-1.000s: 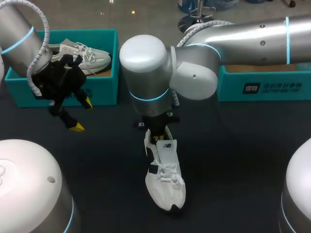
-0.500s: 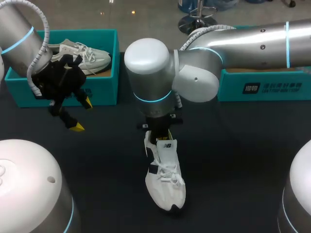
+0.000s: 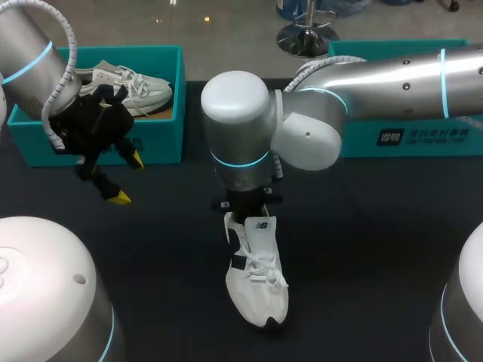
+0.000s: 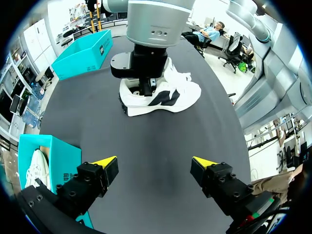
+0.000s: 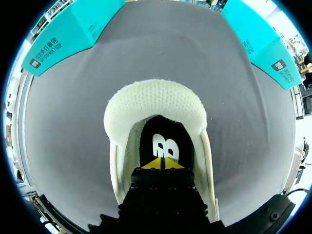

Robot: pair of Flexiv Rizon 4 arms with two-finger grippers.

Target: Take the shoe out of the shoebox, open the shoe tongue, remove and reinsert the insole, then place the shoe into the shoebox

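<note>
The shoe (image 3: pixel 256 275) is white with dark side patches and stands upright on its sole out on the dark table (image 3: pixel 362 249), outside both boxes; its toe points toward the robot and its heel away, with the laces (image 3: pixel 260 265) lying loose over the middle; inside its opening the dark insole (image 5: pixel 163 141) shows, bearing a white mark, ringed by the padded heel collar (image 5: pixel 153 105); the right gripper (image 5: pixel 162 163) hangs straight down over the shoe's heel end, fingers brought together so that the two yellow tips meet just above the insole, inside the opening; whether they pinch the insole or only touch each other cannot be told; from above, the right arm (image 3: pixel 377 83) comes in from the shoe's right and its thick wrist hides the heel; the left gripper (image 3: pixel 126 179) hangs above the table well to the left of the shoe, fingers spread wide with nothing between them, and its own view looks across bare table at the shoe (image 4: pixel 168 95); beyond the shoe to the left stands a teal box (image 3: pixel 162 139), open on top, with a second shoe (image 3: pixel 132 87) lying in it; beyond the shoe to the right stands another teal box (image 3: pixel 423 136), partly hidden by the right arm.
</note>
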